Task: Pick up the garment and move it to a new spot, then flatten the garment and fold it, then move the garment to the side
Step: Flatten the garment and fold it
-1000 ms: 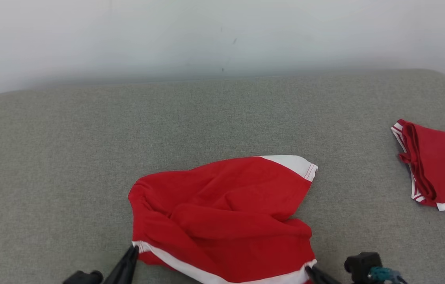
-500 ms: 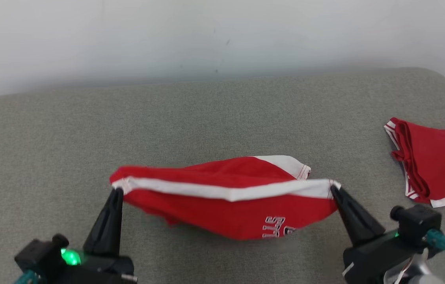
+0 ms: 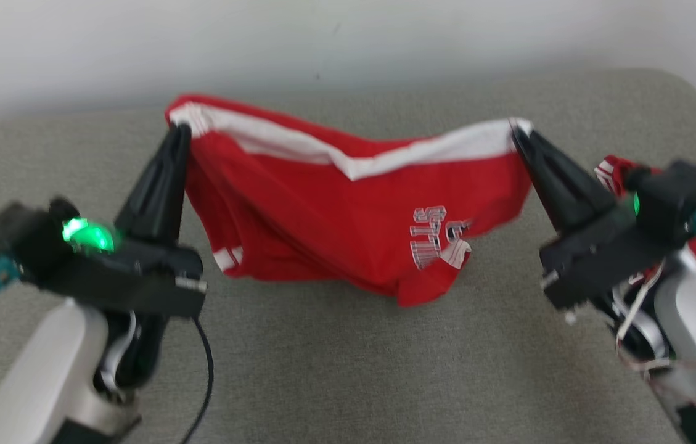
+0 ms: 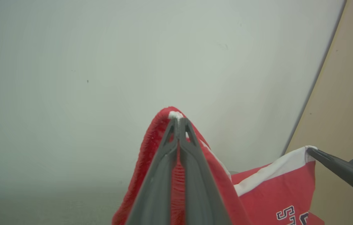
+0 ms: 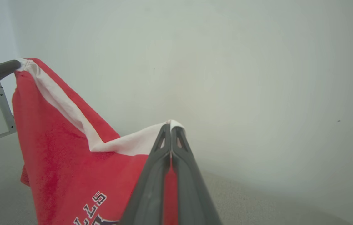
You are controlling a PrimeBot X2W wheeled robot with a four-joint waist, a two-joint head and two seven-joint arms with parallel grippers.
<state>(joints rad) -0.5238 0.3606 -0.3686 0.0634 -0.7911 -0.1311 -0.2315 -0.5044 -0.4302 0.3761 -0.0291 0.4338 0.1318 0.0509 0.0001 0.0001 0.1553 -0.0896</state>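
Garment [image 3: 335, 209] hangs clear of the grey padded surface [image 3: 323, 370], its white band [image 3: 298, 145] stretched between the left claw [image 3: 180, 132] and right claw [image 3: 517, 129], each clamped tight on one corner, probably to spread it for laying flat.

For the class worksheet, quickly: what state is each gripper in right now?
Left gripper: closed, holding one top corner of the garment.
Right gripper: closed, holding the other top corner.
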